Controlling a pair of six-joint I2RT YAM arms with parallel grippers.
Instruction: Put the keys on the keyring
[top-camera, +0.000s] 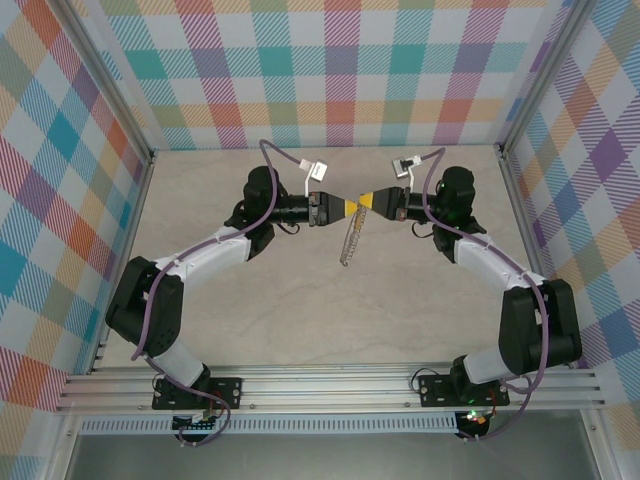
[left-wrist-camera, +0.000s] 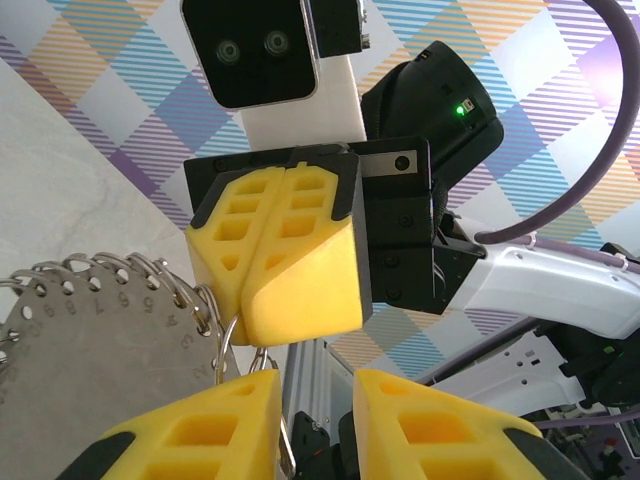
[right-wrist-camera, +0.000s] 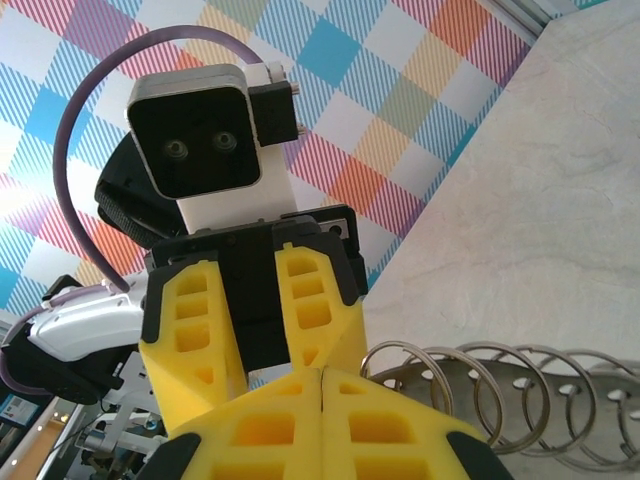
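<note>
The keyring (top-camera: 349, 240) is seen as a flat silvery strip punched with holes, stamped with numbers and threaded with a row of wire rings. It is hung above the table (top-camera: 250, 320) where the grippers meet. The right gripper (right-wrist-camera: 320, 372) is pinched together on one ring, while the left gripper (left-wrist-camera: 315, 380) is held slightly apart around a wire ring.

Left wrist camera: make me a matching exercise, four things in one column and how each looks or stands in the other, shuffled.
Things:
1. left gripper
2. right gripper
3. metal plate
4. table

Looks or states:
A. pale and marbled
B. yellow fingers pressed together
C. silvery, stamped with numbers beside its holes
D. yellow fingers apart

Pairs: 1-D, 2-B, 3-C, 4-A
</note>
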